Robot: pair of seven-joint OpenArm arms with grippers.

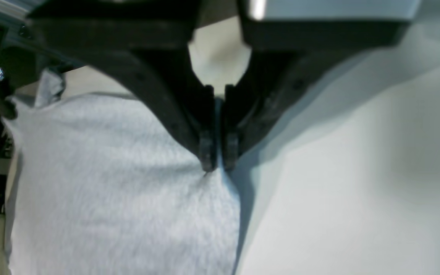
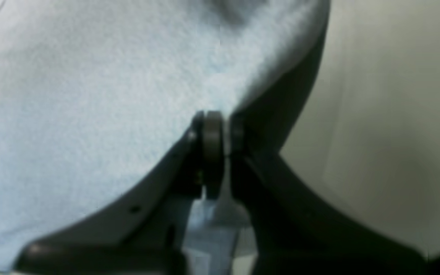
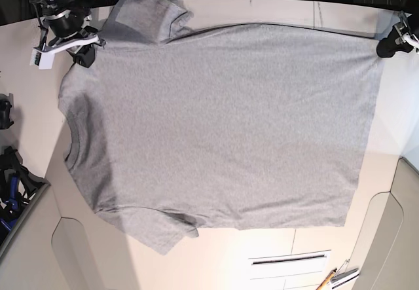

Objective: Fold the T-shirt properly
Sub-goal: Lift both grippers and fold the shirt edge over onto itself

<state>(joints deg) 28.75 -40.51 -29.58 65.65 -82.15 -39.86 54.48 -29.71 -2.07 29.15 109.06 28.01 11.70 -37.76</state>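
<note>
**Inspector:** One garment fills most of the table: the T-shirt is spread out with its far edge held up, plain side up, no lettering visible. Its long axis runs left to right in the base view, with the ribbed collar at the left and the hem at the right.

**Assistant:** And the arms in relation to it?

**Inspector:** Both sit at the far edge, well apart, one at each end of that axis. The right gripper is at the far left, on the shoulder beside the far sleeve. The left gripper is at the far right, on the hem corner.

**Assistant:** Jaw condition?

**Inspector:** In the left wrist view the left gripper has its fingertips pressed together, with a ridge of grey cloth pinched between them. In the right wrist view the right gripper is likewise closed, and the fabric bunches into the pinch.

**Assistant:** What does the coming move turn on?

**Inspector:** In my judgement, it turns on the cloth lying mostly to the near side of both tools. The two grips hold the same far long edge, so carrying it toward the near edge would fold the shirt lengthwise. Neither arm is nearer; they must travel together, or the fold line will skew.

**Assistant:** Other items?

**Inspector:** A pencil lies at the near right, clear of the shirt.
</note>
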